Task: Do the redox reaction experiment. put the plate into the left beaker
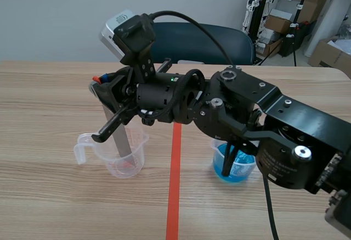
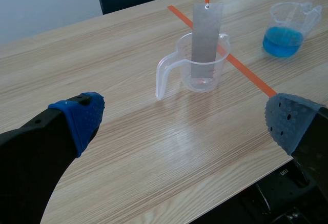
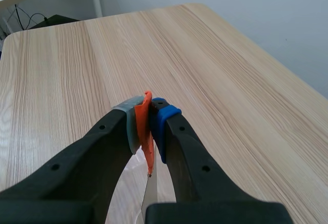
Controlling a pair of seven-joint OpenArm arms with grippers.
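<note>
A clear plastic measuring beaker with a handle and spout point(image 1: 137, 148) stands on a pale wooden table point(image 1: 49, 102); every place below is given from this beaker.

The right gripper point(image 3: 146, 126) hangs directly above the beaker. Its two pads are clamped on a small orange tab point(image 3: 147, 131) fixed to the top of a thin grey metal plate point(image 2: 206, 34). The plate hangs from the tab down into the beaker. Its lower end is deep inside, near the base, and its upper half stands above the rim with a slight tilt. Whether it touches the bottom cannot be told.

A second clear beaker holding blue liquid point(image 1: 235, 166) sits well apart from the first, across an orange-red tape line point(image 1: 174, 190) from it.

The left gripper point(image 2: 187, 114) hovers high over the table on the robot's side of the beaker, well apart from it, its fingers spread wide and holding nothing.

The step in hand looks nearly done. To finish well, the right arm should lower gently until the plate rests on the base, let it lean against the wall, then release and rise straight up. That way the tab does not catch and the light beaker does not tip.
</note>
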